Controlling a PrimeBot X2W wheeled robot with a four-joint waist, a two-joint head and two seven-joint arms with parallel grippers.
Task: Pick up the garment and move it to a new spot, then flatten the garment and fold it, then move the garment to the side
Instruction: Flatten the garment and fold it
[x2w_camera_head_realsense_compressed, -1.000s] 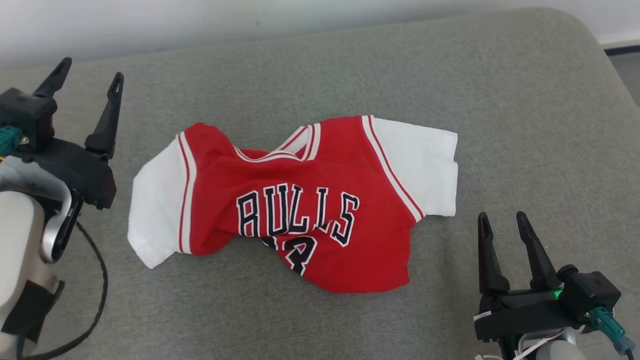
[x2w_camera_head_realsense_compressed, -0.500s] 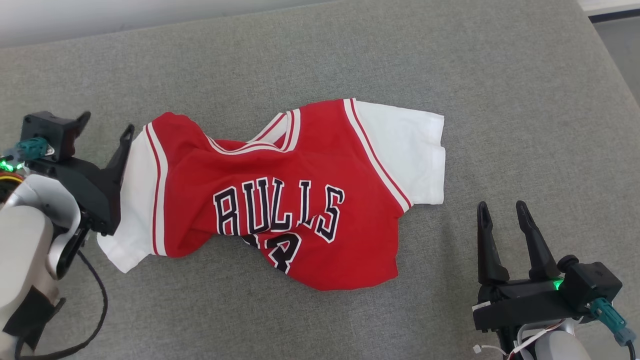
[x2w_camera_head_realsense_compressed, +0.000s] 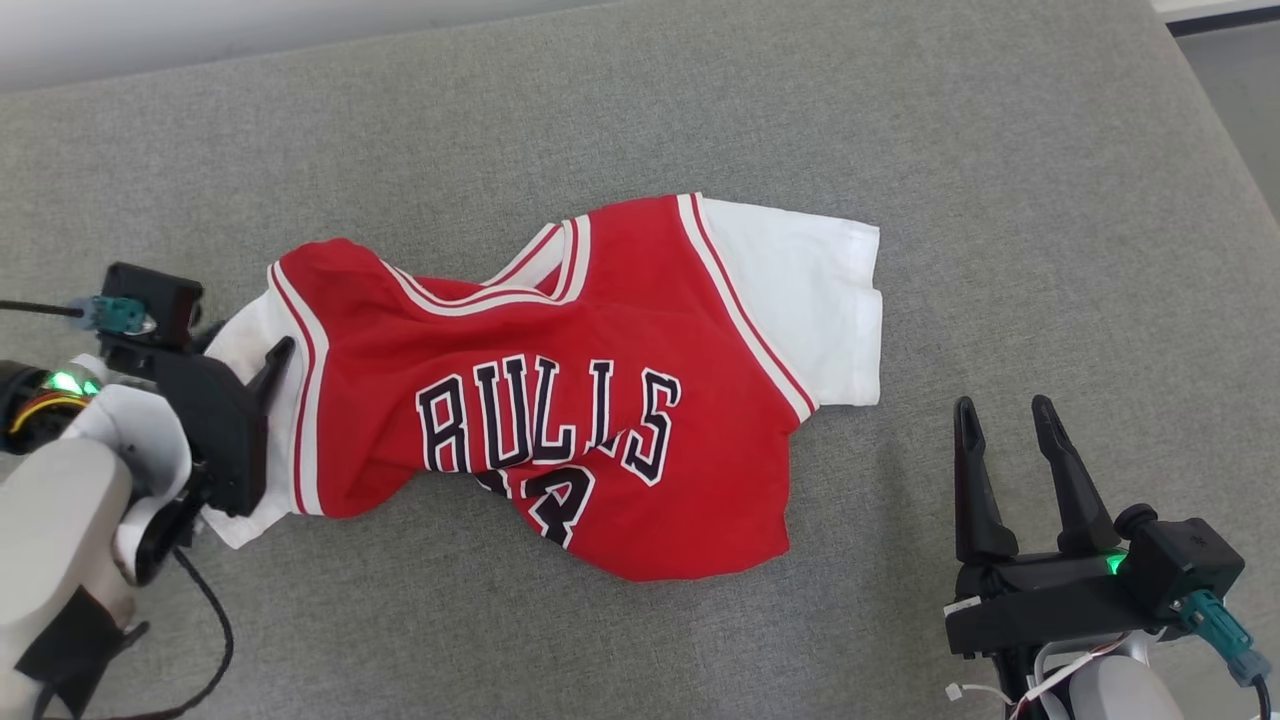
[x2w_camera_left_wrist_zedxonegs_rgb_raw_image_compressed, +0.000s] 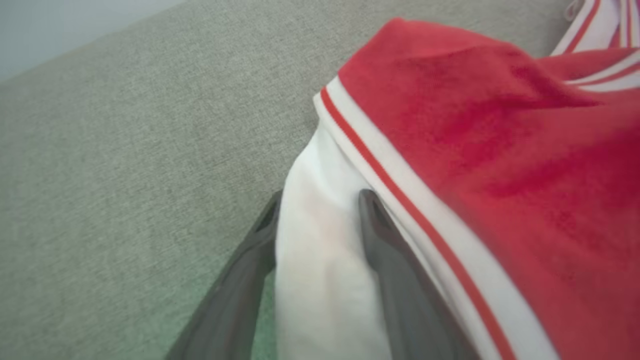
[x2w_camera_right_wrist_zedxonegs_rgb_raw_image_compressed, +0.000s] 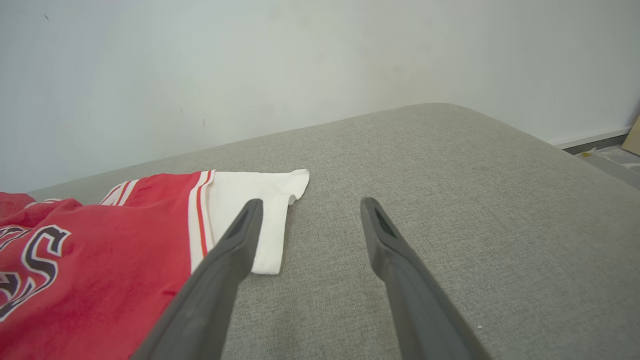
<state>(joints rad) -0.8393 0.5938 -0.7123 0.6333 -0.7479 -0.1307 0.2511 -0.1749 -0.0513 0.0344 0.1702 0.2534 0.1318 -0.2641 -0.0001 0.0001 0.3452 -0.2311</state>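
The left gripper (x2w_camera_left_wrist_zedxonegs_rgb_raw_image_compressed: 318, 200) has come in from the cushion's (x2w_camera_head_realsense_compressed: 1000, 200) left to straddle, jaws wide, a sleeve (x2w_camera_left_wrist_zedxonegs_rgb_raw_image_compressed: 320, 290) of the jersey (x2w_camera_head_realsense_compressed: 560, 400) crumpled mid-cushion, so pickup can start; the right gripper (x2w_camera_head_realsense_compressed: 1001, 405) idles wide at cushion's right.

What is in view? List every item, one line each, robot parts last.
jersey: one, red and white with dark BULLS lettering, rumpled at the middle of the cushion
cushion: one, grey, under everything
wall: one, white, behind the cushion
cable: one, black, lower left by the left arm
left end effector: one, dark, fingers apart on either side of the jersey's white sleeve
right end effector: one, dark, open, over the cushion to the jersey's right, apart from it
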